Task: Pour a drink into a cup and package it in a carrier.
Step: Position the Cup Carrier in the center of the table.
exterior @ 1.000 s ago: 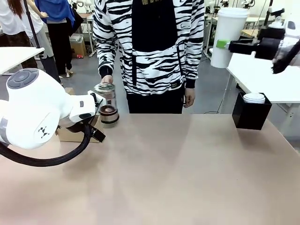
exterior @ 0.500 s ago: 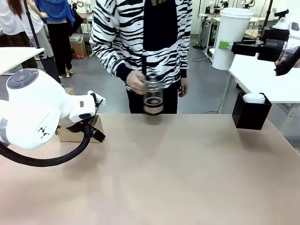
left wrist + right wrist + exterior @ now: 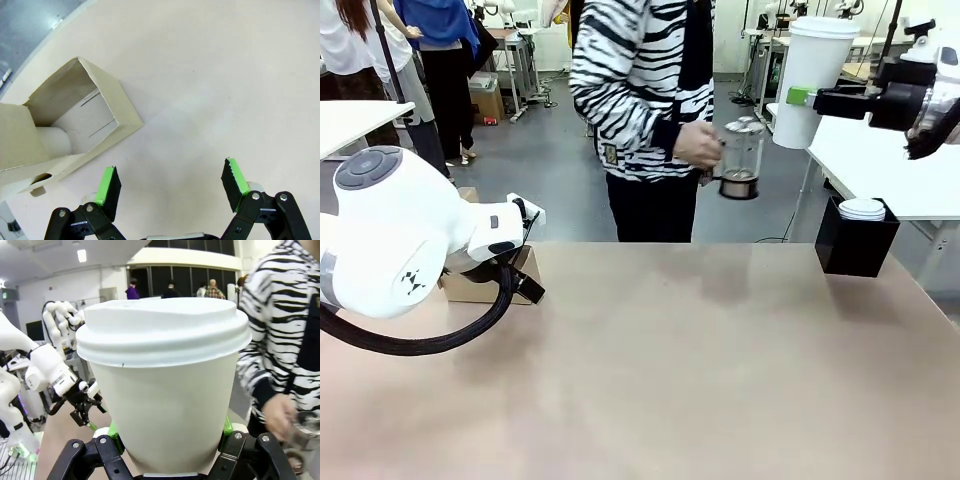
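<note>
My right gripper [image 3: 802, 96] is shut on the tall white paper cup [image 3: 809, 78], which wears a white lid and hangs high above the table's far right. In the right wrist view the cup [image 3: 165, 390] sits between the green pads [image 3: 114, 432]. The person holds a clear glass jug [image 3: 739, 160] in one hand, just left of the cup, with a little brown drink [image 3: 738, 184] at its bottom. My left gripper [image 3: 172, 180] is open over bare table beside the brown cardboard carrier [image 3: 75, 125], which also stands behind my left arm [image 3: 480, 288].
A black box of white lids [image 3: 856, 240] stands at the table's far right edge. My left arm's large white joint [image 3: 390, 240] fills the near left. A pale rounded shape [image 3: 52, 142] shows inside the carrier. Other people stand at the back left.
The person has carried the jug from the far left of the table across to the right, up near the cup. My right arm shifted the cup slightly; the left arm stayed still.
</note>
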Controlling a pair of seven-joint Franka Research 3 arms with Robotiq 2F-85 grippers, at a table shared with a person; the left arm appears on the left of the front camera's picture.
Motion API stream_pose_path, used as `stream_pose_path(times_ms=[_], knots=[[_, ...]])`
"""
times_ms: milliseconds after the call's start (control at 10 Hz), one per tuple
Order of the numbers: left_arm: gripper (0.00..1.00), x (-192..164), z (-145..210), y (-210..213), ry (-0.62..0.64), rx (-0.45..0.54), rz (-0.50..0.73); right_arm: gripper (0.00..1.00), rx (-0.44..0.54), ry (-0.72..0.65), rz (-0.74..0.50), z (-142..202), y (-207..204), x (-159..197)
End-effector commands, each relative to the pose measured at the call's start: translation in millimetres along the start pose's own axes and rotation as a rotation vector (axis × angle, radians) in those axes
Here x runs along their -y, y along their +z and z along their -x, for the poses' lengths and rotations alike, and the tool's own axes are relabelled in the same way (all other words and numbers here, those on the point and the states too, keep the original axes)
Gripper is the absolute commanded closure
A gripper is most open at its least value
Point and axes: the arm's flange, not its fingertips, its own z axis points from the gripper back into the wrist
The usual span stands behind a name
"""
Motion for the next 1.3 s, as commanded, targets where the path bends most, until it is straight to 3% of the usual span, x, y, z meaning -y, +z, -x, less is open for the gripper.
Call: stream_pose_path(times_ms=[0,400,700,1000,1200], knots=[[0.0,0.0,0.0,0.0,0.0,0.0,0.0,0.2,-0.001,0.013,0.011,-5.7,-4.0,2.6],[0.0,-11.7,-38.0,79.4,0.098,-0.023,0.003,0.2,-0.001,0.013,0.011,-5.7,-4.0,2.6],[0.0,-47.0,-81.6,148.5,0.279,-0.092,-0.02,0.2,-0.001,0.013,0.011,-5.7,-4.0,2.6],[0.0,-89.8,-110.9,162.4,0.39,-0.146,-0.052,0.2,-0.001,0.013,0.011,-5.7,-4.0,2.6],[0.0,-119.5,-121.7,141.0,0.462,-0.194,-0.051,0.2,-0.001,0.013,0.011,-5.7,-4.0,2.6]])
